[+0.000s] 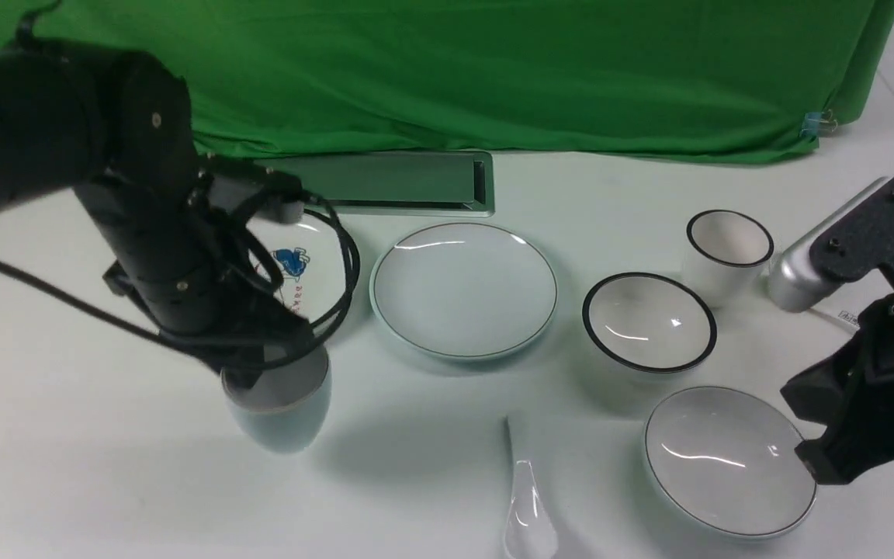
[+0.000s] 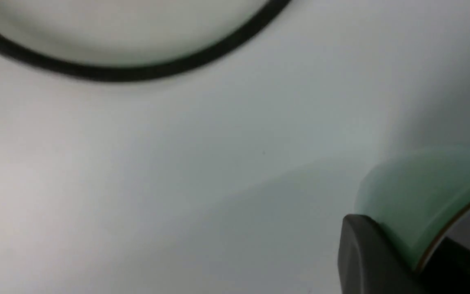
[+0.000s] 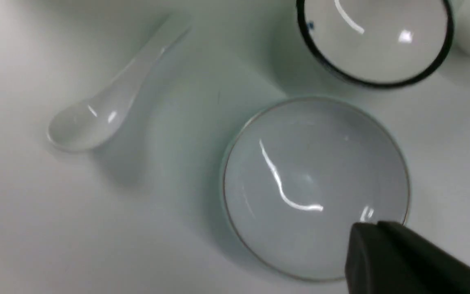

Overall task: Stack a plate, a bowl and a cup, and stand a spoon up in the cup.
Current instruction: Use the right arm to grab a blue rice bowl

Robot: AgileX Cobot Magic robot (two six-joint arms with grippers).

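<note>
Plate [image 1: 462,291] sits bare in the middle of the counter [image 1: 67,481]. By the near edge's right end, our right pincer [image 1: 812,458] is closed at the bowl [image 1: 726,466] rim; grip unclear to us. Our left pincer [image 1: 253,376] clamps the cup [image 1: 288,423] wall toward the left edge; we should carry it level once the bowl is seated.

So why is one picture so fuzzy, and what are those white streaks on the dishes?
Left wrist view: camera too close, so the cup and a black rim blur. Right wrist view: slightly soft, with glare streaking the bowl and spoon. Front view: sharpest, with glare on the plate and soft shadows on the table.
</note>
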